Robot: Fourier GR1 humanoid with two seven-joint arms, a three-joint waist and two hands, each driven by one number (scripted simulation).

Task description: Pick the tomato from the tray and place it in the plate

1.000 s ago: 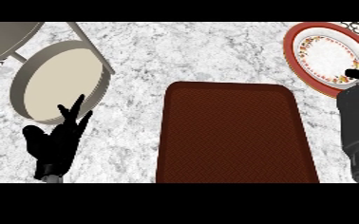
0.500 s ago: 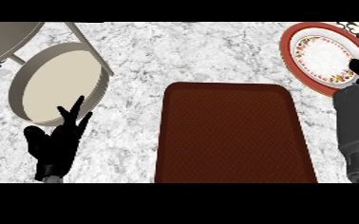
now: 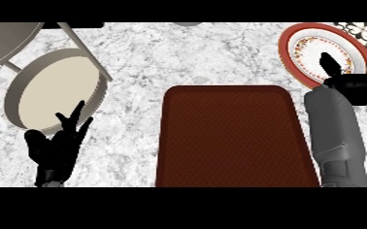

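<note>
Over round red-rimmed plate [image 3: 305,41]: right hand [image 3: 342,81], hold can't be told | left hand [image 3: 56,148] splayed open, empty | woven maroon tray [image 3: 237,136], rounded rectangle

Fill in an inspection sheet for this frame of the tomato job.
Surface: marble counter, pale grey.
Job's things: tray at centre, no tomato on it; red-rimmed plate at top right; tomato not seen.
Clutter: round grey pan with pale inside, at left.
Hands: left robot hand open, resting at lower left; right robot hand over the plate, grasp hidden.
Cables: nothing seen.
Surroundings: black-and-white patterned surface at top right corner, black area at top left edge.
</note>
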